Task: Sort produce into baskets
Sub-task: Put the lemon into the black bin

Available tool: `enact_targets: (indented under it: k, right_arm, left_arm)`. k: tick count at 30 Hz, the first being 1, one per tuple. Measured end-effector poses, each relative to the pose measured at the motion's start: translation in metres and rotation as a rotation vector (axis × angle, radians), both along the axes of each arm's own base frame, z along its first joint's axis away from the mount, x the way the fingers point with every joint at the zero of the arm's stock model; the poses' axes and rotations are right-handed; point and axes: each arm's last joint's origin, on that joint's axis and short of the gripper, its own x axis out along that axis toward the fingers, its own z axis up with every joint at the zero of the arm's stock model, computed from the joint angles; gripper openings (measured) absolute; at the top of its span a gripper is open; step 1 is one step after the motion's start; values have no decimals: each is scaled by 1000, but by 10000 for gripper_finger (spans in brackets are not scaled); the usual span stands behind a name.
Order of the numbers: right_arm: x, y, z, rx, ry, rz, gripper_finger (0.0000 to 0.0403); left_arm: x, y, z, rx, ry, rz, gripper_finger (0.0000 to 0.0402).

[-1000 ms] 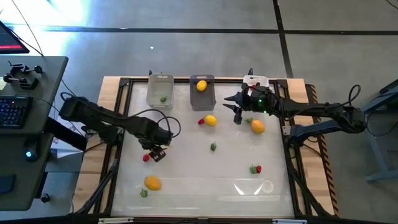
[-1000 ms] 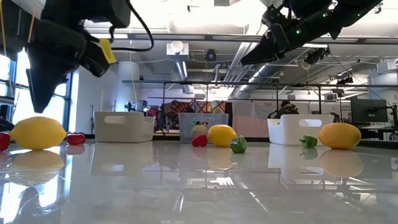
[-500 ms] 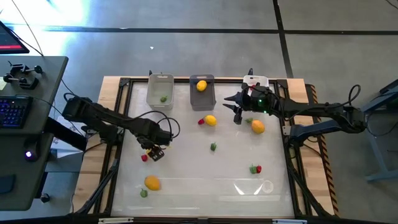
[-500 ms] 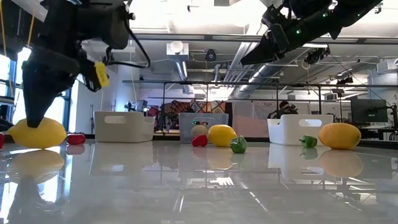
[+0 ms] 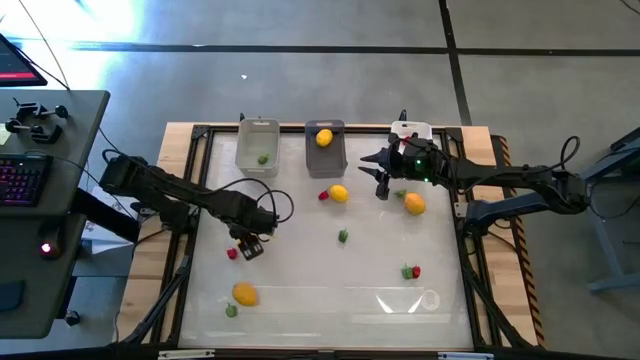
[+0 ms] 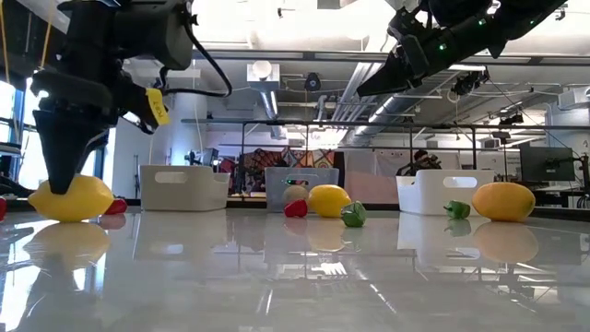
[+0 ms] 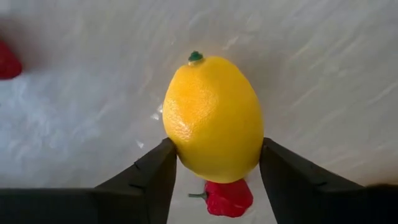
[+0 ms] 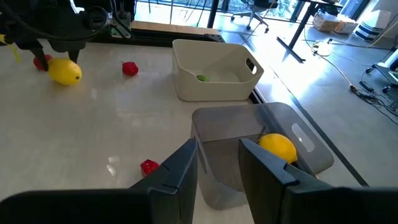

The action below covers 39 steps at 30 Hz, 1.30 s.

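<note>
No brand or readable writing anywhere. A small yellow tag [image 6: 157, 106] hangs on the left arm, but its print is too small to read.

The left gripper [image 5: 250, 246] is low over the table's left half, its fingers [image 7: 155, 168] spread apart and holding nothing. In the left wrist view a yellow lemon with a green stem tip [image 7: 211, 118] shows in the gap between the fingers. From above that lemon is hidden under the gripper; another yellow fruit lies nearer the front edge, with a tiny green bit [image 5: 231, 311] touching it. A tiny red berry [image 5: 232, 254] lies just beside the gripper. The wrist view shows a red berry low in the finger gap, on the near side of the lemon. A second red berry [image 7: 6, 59] sits off to one side.

The right gripper [image 5: 380, 182] hovers above the table between the dark grey rectangular basket [image 5: 330, 158] and the white rectangular basket [image 5: 418, 129]. Its fingers are parted and empty.

The grey basket holds one lemon [image 5: 324, 138]. The clear translucent rectangular basket [image 5: 258, 123] holds a green bit [image 5: 263, 158].

Loose on the table:
- Mid-table lemon [image 5: 339, 194] with a red berry [image 5: 323, 196] beside it.
- Orange-yellow round fruit [image 5: 414, 204] near the right gripper.
- Green bit [image 5: 343, 236] at the centre.
- Green and red pair [image 5: 410, 271] at the front right.
</note>
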Motion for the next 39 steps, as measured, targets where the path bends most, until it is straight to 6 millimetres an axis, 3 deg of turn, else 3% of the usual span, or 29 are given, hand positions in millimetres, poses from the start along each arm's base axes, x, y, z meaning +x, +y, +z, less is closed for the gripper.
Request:
enact_targets:
  k: [4, 10, 19, 28, 39]
  right_arm:
    - [0, 0, 0, 0, 0, 0, 106]
    - [0, 0, 0, 2, -1, -1, 106]
    - [0, 0, 0, 2, -1, -1, 106]
    - [0, 0, 1, -3, -8, -2, 106]
    - [0, -1, 1, -10, -6, -1, 106]
  left_arm:
    - [5, 4, 4, 42, -33, -31, 172]
    - [28, 24, 33, 127, -154, -71, 168]
    - [54, 96, 78, 336, -348, -94, 167]
    - [72, 173, 90, 419, -506, -14, 167]
    - [123, 223, 82, 474, -460, -208, 166]
